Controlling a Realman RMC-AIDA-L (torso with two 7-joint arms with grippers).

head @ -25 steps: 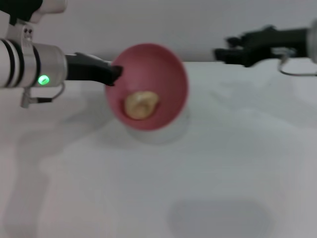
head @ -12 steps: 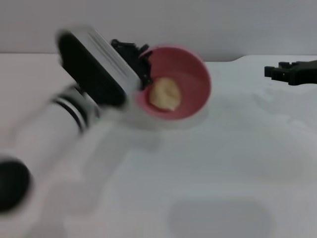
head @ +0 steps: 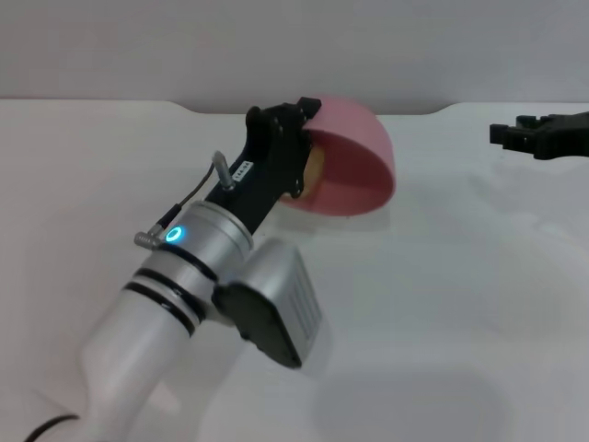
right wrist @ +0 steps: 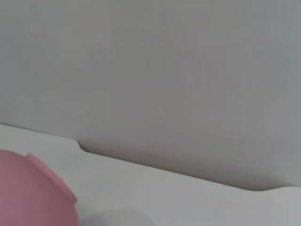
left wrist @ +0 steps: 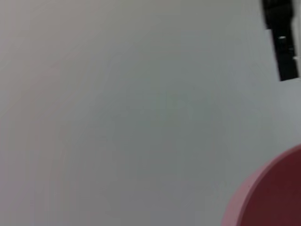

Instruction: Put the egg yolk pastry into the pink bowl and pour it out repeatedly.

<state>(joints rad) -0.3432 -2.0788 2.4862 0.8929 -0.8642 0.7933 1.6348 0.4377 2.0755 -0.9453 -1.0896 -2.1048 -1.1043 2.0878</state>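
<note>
A: White table (head: 442, 304), pale grey wall (head: 294, 46) behind. Status on left gripper (head: 293, 152)?

B: Clamped on rim of pink bowl (head: 354, 161), left side of rim from head view. Black fingers (head: 276, 147) pinching the edge. Bowl lifted off the surface, tipped steeply, opening turned toward the gripper and downward, pink outer wall facing up and away.

A: Egg yolk pastry?

B: Egg yolk pastry (head: 316, 166) showing only as a pale yellow sliver just behind the fingers, inside the bowl by the rim. Mostly hidden by gripper body. Cannot tell whether resting on bowl wall or slipping.

A: Left arm itself?

B: Silver forearm (head: 175, 295) running diagonally from lower left up to the bowl, blue indicator light (head: 173, 234) lit near the wrist, thin cable beside it.

A: Right gripper?

B: Right gripper (head: 543, 136) parked at far right, near the table's back edge, well apart from bowl. Cannot tell open or closed. Also visible in left wrist view as dark block, upper corner.

A: Wrist views otherwise?

B: Left wrist: table plus a corner of pink rim. Right wrist: wall, table edge, bowl's outer curve low in corner.
</note>
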